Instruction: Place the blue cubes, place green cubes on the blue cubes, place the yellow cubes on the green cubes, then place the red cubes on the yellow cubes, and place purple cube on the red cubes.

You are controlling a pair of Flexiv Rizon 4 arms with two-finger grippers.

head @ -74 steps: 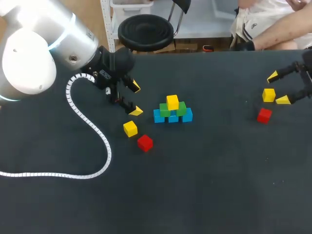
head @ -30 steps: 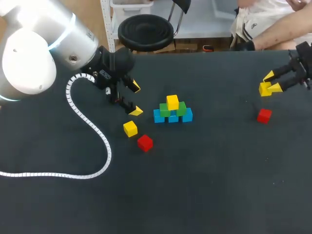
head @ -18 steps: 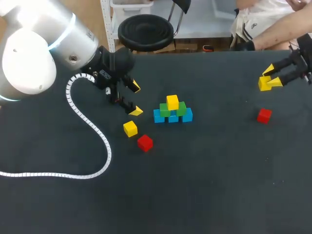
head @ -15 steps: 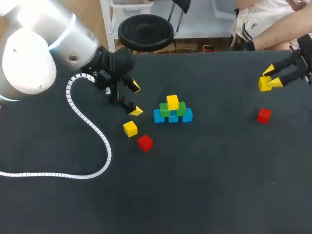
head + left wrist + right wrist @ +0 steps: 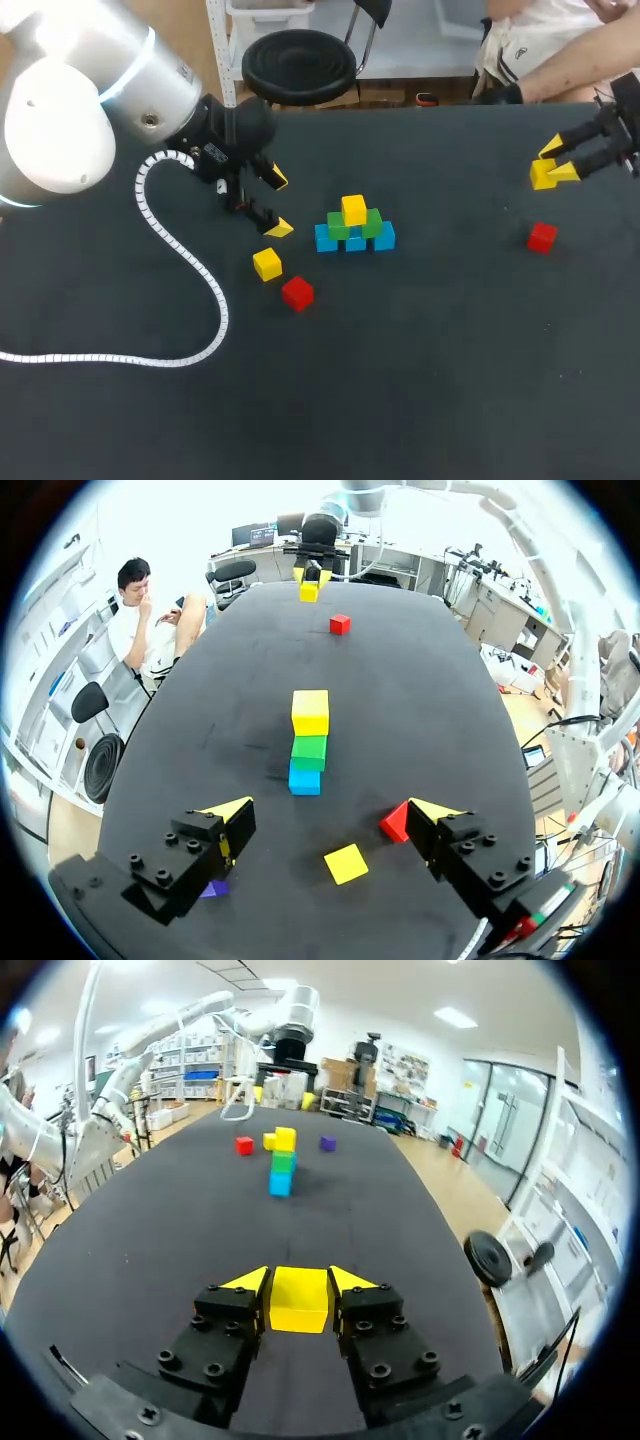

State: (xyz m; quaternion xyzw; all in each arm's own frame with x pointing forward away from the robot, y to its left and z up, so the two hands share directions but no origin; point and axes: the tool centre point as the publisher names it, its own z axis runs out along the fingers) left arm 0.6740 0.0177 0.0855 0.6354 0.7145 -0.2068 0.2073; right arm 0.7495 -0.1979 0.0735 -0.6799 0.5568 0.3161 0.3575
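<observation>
At the table's middle stands a stack: blue cubes (image 5: 355, 242) at the base, green cubes (image 5: 339, 227) on them, one yellow cube (image 5: 353, 210) on top. My right gripper (image 5: 553, 163) hangs above the table's far right, shut on a yellow cube (image 5: 543, 174) (image 5: 299, 1300). Below it lies a red cube (image 5: 542, 237). My left gripper (image 5: 278, 203) is open, left of the stack. Near it lie a loose yellow cube (image 5: 267, 264) (image 5: 346, 863), a red cube (image 5: 297, 293) (image 5: 393, 823) and, beside one finger, a purple cube (image 5: 212, 888).
A white coiled cable (image 5: 180, 270) runs from my left arm across the left part of the table. In the right wrist view the stack (image 5: 282, 1165) stands far ahead of the gripper (image 5: 299, 1280), with a purple cube (image 5: 327, 1143) beside it.
My right gripper closed on the yellow cube and lifted it off the table, away from the red cube. Over the last half second it has hardly moved. The left arm has kept still.
</observation>
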